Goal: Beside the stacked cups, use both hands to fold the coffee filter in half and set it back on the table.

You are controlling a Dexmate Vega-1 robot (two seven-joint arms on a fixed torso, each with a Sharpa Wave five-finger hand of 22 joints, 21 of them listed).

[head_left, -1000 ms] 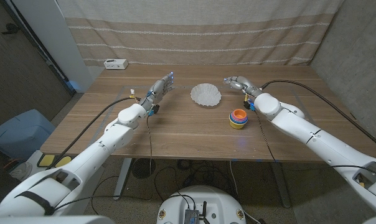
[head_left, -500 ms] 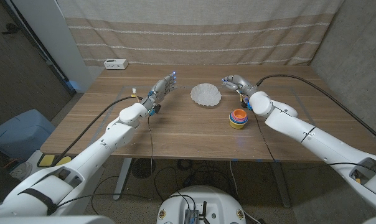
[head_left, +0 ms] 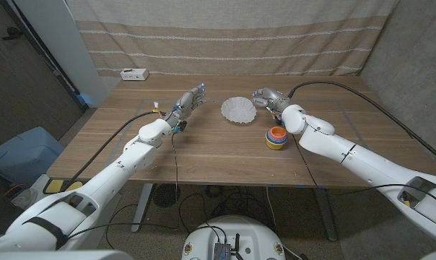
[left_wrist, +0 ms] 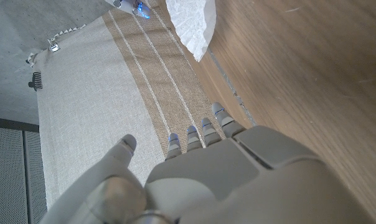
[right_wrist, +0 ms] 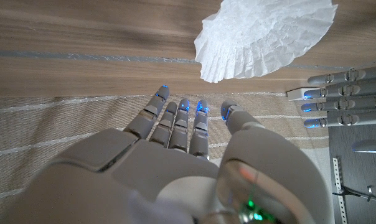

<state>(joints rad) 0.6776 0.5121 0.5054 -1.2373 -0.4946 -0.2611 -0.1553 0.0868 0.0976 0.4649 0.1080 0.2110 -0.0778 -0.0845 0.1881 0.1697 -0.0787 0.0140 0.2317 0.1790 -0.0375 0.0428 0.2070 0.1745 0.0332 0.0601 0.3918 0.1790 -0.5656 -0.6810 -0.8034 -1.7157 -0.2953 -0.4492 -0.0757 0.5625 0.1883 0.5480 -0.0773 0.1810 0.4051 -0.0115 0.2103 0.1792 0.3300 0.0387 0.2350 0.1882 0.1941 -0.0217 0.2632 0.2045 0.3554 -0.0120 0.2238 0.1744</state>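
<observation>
Coffee filter (head_left: 239, 110) unfolded between both hands, untouched; left fingers (head_left: 195, 93) spread, right fingers (head_left: 260, 94) partly curled.

My right hand (head_left: 265, 96) has drifted leftward across the desk (head_left: 203, 155) over the last second, closing on the coffee filter (head_left: 238, 109) until its fingers sit just beside the paper's right rim, not visibly touching it; the right forearm has swung in with it, so the elbow now lies nearer the stacked cups (head_left: 276, 137). My left hand (head_left: 190, 100) has edged very slightly toward the filter, fingers apart and holding nothing.
</observation>
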